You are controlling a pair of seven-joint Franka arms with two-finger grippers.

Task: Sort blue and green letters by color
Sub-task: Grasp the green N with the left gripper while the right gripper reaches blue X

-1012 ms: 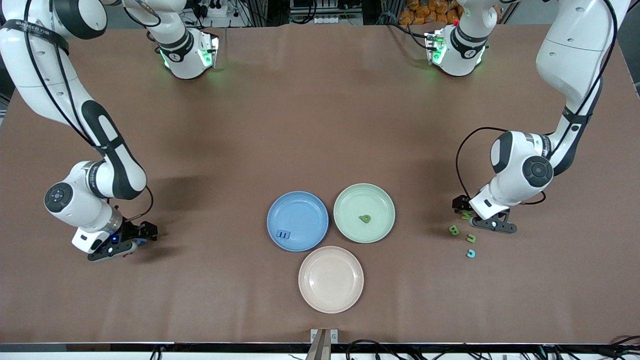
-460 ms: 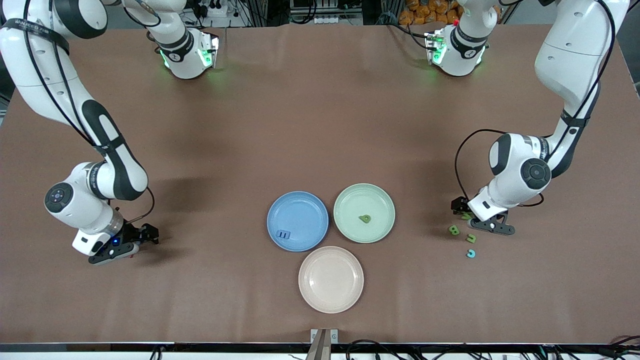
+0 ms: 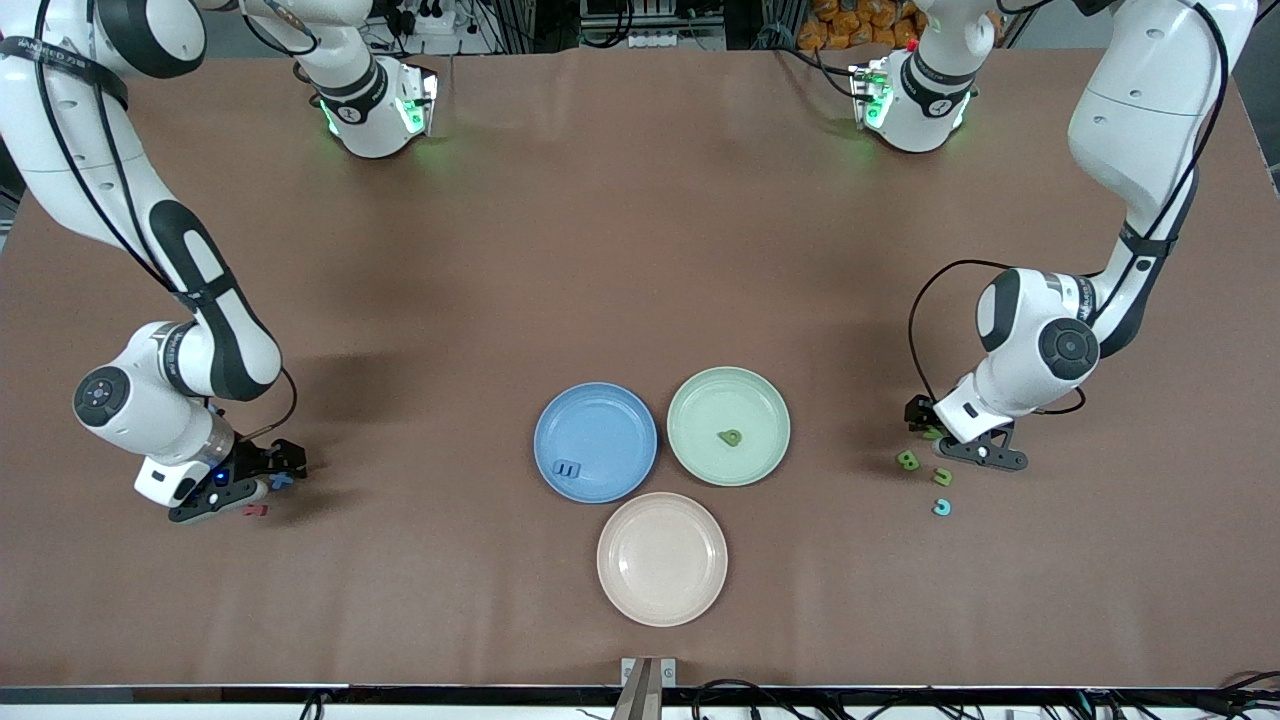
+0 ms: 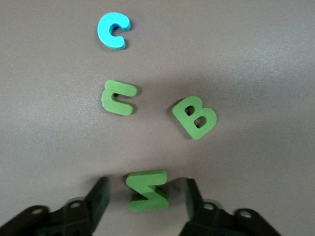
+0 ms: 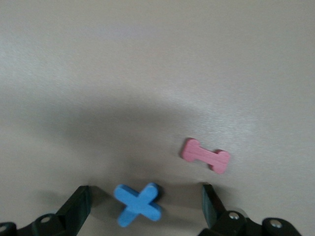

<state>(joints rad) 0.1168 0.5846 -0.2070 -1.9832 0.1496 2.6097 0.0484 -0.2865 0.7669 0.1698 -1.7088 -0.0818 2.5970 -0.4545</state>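
The pink plate sits nearest the front camera on the counter. Just farther stand the blue plate, with a blue letter E in it, and the green plate, holding a green letter.

Toward the left arm's end, a light blue C lies nearest the camera, then a green C-shaped letter and a green B. The left end effector is down at the counter with its fingers apart, a gap on each side of a green N between them.

Toward the right arm's end, the right end effector is low, fingers wide apart around a blue X, not touching it. A red letter I lies just beside, nearer the camera.
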